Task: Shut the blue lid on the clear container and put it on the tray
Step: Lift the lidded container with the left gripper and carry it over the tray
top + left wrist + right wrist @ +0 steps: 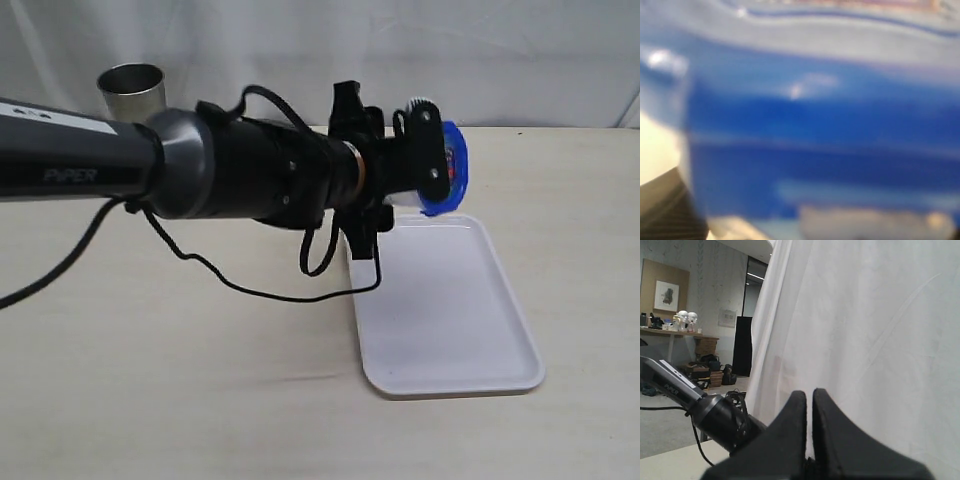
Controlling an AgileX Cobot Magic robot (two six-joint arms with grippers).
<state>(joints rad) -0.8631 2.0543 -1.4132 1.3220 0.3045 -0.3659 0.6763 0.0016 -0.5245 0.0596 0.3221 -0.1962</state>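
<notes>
My left gripper [432,158] reaches in from the left and hangs above the far edge of the white tray [450,330]. It holds the clear container just behind the blue lid [452,170], which is tipped on its side with its sticker facing right. A pale sliver of the clear container [404,202] shows behind the lid; the rest is hidden by the gripper. In the left wrist view the blurred blue lid [815,135] fills nearly everything and a dark finger shows at the lower left. My right gripper [810,396] is shut on nothing, raised toward the white curtain, and out of the exterior view.
A steel tumbler [132,90] stands at the back left, behind the left arm [200,165]. A black cable [250,290] sags from that arm onto the beige table beside the tray. A white curtain [400,50] closes off the back.
</notes>
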